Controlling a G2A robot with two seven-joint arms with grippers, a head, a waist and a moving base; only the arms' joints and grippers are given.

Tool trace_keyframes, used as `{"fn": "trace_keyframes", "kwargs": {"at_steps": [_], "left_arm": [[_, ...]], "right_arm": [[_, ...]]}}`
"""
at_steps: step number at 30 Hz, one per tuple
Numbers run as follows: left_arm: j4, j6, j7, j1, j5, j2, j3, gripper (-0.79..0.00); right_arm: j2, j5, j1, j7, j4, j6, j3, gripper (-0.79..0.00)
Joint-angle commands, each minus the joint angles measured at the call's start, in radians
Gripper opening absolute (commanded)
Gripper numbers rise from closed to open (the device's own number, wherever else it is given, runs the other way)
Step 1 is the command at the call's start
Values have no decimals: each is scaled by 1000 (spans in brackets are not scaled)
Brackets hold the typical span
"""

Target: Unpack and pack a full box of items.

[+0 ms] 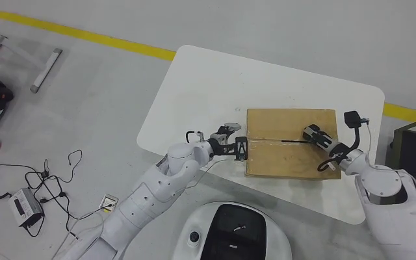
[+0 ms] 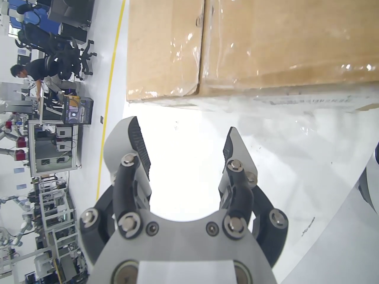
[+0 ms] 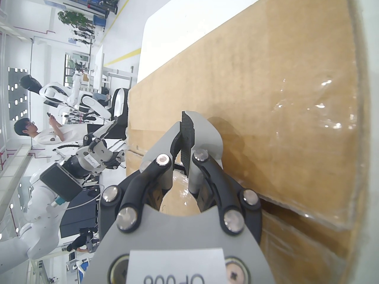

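where the left gripper (image 2: 182,125) gapes, the box (image 2: 251,30) lies just beside.

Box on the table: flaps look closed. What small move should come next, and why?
Likely the right gripper, shut and lying over the centre seam of the box, should pry under one flap and lift it. The flaps are closed, and the left gripper sits open beside its end.

Plain brown box (image 1: 289,142) on white table (image 1: 195,84); grey floor (image 1: 97,104), yellow stripe (image 1: 91,37).
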State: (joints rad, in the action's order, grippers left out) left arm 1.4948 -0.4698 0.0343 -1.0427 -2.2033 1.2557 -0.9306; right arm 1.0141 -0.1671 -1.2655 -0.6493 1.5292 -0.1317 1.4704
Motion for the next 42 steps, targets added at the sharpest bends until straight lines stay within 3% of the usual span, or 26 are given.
{"fn": "trace_keyframes", "kwargs": {"at_steps": [1,8,12,16,18,23,25,27,42], "left_arm": [[-19,-7,-9,0,12,1,0,-212],[-94,-13,-60,36,10,16,56,-172],[-140,10,-89,71,16,31,93,-197],[-187,33,-101,104,46,49,117,-296],[-205,36,-96,116,62,56,125,-403],[-239,45,-72,125,99,65,122,-514],[-241,52,-60,127,110,67,114,-680],[-239,53,-57,125,122,67,104,-785],[-130,45,-54,63,99,47,45,-785]], "right_arm": [[0,0,0,-1,0,1,1,-785],[-1,-1,3,-1,-1,2,6,-785],[-1,1,3,-3,0,3,7,-785],[-1,0,4,-1,0,4,7,-785],[-1,0,4,-2,-1,5,8,-785],[-2,2,3,-3,2,1,11,-785],[-2,2,3,-5,4,0,11,-785],[-2,2,3,-6,7,2,10,-785],[-2,-5,-3,-7,14,3,7,-785]]}}
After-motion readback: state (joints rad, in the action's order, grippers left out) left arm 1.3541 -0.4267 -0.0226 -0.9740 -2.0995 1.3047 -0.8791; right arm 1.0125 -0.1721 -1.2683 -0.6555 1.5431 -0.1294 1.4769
